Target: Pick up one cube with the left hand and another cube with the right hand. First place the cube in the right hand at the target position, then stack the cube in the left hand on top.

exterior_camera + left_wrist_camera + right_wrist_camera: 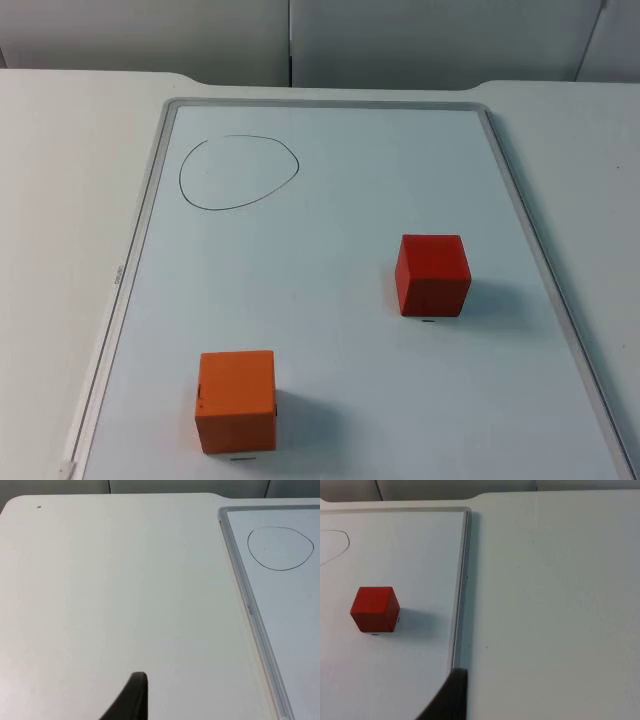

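Note:
A red cube (432, 274) sits on the right half of a whiteboard (150, 200), and an orange cube (236, 400) rests near the board's front left. A hand-drawn black oval (240, 172) marks the board's far left. My left gripper (134, 697) hovers over bare table to the left of the board's frame (247, 610), with the oval (280, 548) ahead of it. My right gripper (451, 695) hangs by the board's right frame (460, 590), and the red cube (374, 609) lies some way off on the board. Neither gripper touches a cube.
The whiteboard lies flat on the white table (60, 200) with a raised metal frame all round. A grey partition wall (300, 40) closes the far side. Bare table extends on both sides of the board.

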You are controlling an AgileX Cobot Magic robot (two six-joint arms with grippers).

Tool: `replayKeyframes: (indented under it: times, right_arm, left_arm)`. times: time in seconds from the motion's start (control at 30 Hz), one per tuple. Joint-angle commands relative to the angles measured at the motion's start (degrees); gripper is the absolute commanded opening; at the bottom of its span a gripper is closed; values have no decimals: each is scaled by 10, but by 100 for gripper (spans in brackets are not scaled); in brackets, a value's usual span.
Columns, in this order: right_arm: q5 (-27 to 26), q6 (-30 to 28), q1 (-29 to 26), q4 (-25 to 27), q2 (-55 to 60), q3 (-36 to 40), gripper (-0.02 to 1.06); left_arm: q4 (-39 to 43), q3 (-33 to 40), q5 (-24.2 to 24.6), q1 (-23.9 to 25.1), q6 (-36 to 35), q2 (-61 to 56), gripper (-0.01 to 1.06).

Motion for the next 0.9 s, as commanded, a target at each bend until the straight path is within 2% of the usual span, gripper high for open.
replayKeyframes:
  times: [0.0, 0.2, 0.37, 0.47, 0.5, 0.67, 0.7, 0.8, 0.87]
  right_arm:
    - [-5, 1, -4, 4, -2, 4, 105]
    - [0, -3, -4, 15, 17, -13, 104]
    - [-34, -26, -4, 19, 118, -57, 104]
    - [-49, -69, -4, 47, 230, -104, 104]
    - [-49, -69, -4, 47, 230, -104, 104]
    - [-76, -152, -4, 137, 438, -206, 104]
    - [-76, -152, -4, 137, 438, -206, 104]
    - [-76, -210, 0, 216, 579, -289, 103]
    - [-72, -212, 7, 232, 623, -310, 102]
  left_arm:
    - [-1, 2, -6, 4, -3, -2, 99]
    - [-1, 2, -6, 4, -3, -2, 99]
    - [-1, 2, -6, 4, -3, -2, 99]
    - [-1, 2, -6, 4, -3, -2, 99]
    - [-1, 2, -6, 4, -3, -2, 99]
    - [-1, 2, -6, 4, -3, -2, 99]
    - [-1, 2, -6, 4, -3, -2, 99]
    - [-1, 2, -6, 4, -3, -2, 99]
    - [-1, 2, -6, 4, -3, -2, 99]
